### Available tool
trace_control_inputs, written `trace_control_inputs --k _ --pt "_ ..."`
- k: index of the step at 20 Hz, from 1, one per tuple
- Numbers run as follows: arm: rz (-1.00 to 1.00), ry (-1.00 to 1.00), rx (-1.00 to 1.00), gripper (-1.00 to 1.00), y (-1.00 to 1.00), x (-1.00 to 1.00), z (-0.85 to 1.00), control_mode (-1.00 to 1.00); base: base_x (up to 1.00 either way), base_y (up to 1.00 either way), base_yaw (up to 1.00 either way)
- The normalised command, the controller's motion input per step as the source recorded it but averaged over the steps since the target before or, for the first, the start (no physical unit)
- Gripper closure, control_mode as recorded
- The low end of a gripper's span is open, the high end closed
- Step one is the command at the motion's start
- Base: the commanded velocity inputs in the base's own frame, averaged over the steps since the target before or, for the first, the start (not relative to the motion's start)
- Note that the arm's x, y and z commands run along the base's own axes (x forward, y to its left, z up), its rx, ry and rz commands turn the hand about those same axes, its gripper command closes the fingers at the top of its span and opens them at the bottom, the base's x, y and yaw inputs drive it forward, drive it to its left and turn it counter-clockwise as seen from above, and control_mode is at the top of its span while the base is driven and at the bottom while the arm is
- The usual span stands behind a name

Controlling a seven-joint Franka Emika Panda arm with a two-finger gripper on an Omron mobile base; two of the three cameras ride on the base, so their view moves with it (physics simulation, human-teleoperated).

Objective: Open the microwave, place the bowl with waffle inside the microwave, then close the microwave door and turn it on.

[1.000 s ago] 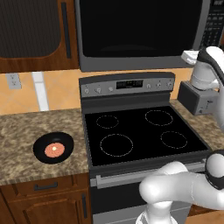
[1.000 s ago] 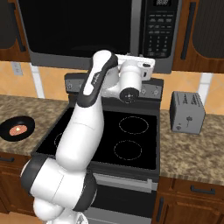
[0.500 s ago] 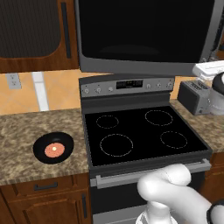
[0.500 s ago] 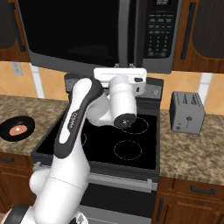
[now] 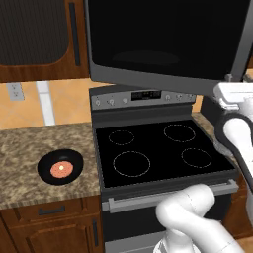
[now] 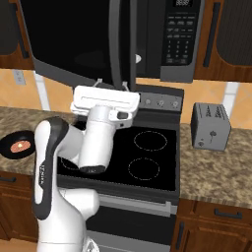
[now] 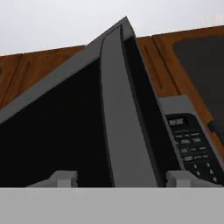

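The microwave point(image 6: 179, 39) hangs above the stove, and the microwave door point(image 5: 163, 39) point(image 6: 74, 44) stands swung partly outward. My gripper point(image 6: 112, 82) point(image 7: 118, 177) sits just under the door's free edge. It is open, and the grey handle bar point(image 6: 115, 39) point(image 7: 127, 131) rises between the two fingertips with a gap on each side. The bowl with waffle point(image 5: 60, 167) point(image 6: 19, 145) rests on the granite counter left of the stove, far from the gripper. The waffle point(image 5: 60, 170) lies flat at its centre. The microwave's inside is dark and hidden.
A black glass-top stove point(image 5: 158, 153) is directly below the gripper. A grey toaster point(image 6: 210, 125) stands on the right counter point(image 6: 216, 172). Dark wood cabinets point(image 5: 39, 39) flank the microwave. The open door overhangs the stove's back.
The microwave door has swung outward from nearly shut to partly open. My hand has come back toward me with its free edge, and the fingers now stand apart from the handle.
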Motion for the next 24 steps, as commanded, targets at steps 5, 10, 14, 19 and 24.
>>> trace_control_inputs --k 5,10,14,19,24 --pt "0.15 -0.20 0.11 -1.00 -0.05 -1.00 0.73 -1.00 0.00 0.00 0.00" --pt "0.08 -0.07 0.43 -1.00 -0.69 -0.92 0.49 -1.00 0.00 0.00 0.00" --pt "0.06 0.25 0.65 -1.00 -0.96 0.17 0.21 -1.00 0.00 0.00 0.00" --pt "0.06 0.25 0.63 -1.00 -0.94 0.39 0.06 -1.00 0.00 0.00 0.00" --pt "0.10 0.39 0.55 -1.00 -0.74 0.55 0.06 -1.00 0.00 0.00 0.00"
